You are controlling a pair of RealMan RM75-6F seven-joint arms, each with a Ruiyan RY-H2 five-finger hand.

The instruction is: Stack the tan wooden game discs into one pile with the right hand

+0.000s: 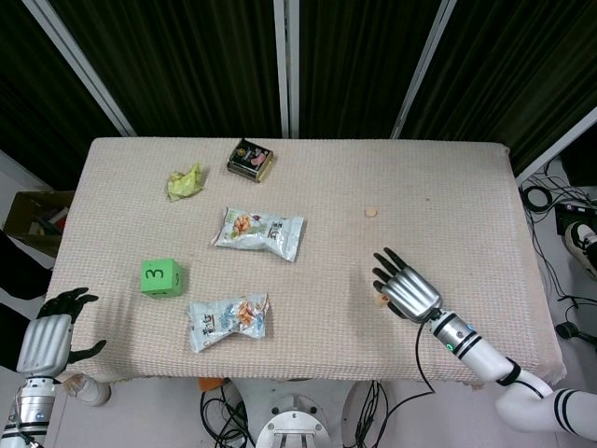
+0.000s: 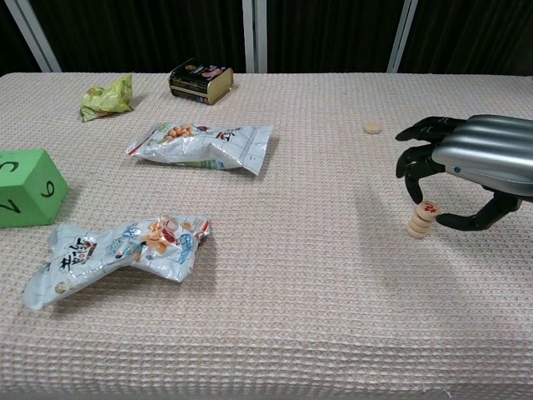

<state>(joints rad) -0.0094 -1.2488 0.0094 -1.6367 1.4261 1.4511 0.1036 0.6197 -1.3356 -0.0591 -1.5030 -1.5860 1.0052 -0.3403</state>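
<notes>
Here, at the near right of the woven beige tablecloth (image 2: 275,333), a round tan wooden disc (image 2: 426,210) is pinched between the curled black fingertips (image 2: 414,197) of the right hand (image 2: 466,167) on a small pile (image 2: 416,225) of discs.

Bare cloth all around your right hand (image 2: 466,171) and the disc pile (image 2: 420,221). Lone disc (image 2: 372,127) lies far-left, path open. Snack bags (image 2: 202,144), green cube (image 2: 27,187) sit well left.
</notes>
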